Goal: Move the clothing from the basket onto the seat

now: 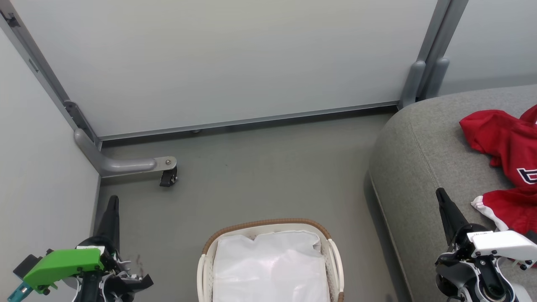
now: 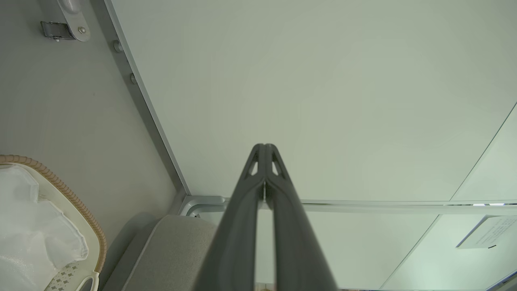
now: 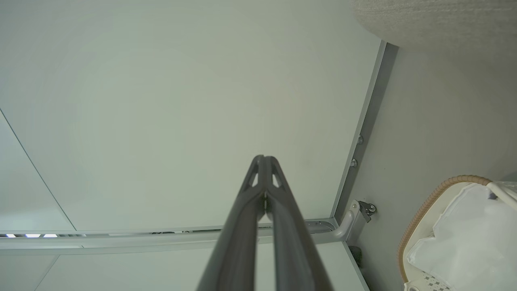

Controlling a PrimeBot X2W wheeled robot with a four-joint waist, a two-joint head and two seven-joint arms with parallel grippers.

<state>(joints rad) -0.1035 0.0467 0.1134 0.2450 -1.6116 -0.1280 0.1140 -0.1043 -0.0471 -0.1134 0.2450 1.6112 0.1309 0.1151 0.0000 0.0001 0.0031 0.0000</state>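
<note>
Left gripper (image 1: 112,207) fingers together, pointing forward, left of basket (image 1: 268,222), right gripper (image 1: 441,196) likewise closed, level over seat (image 1: 411,159) beside red clothing (image 1: 499,138)

Red clothing (image 1: 503,142), grey seat (image 1: 419,159), white basket (image 1: 333,260)

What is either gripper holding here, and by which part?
Nothing: the left gripper and right gripper are both shut empty; the red clothing lies on the seat.
</note>
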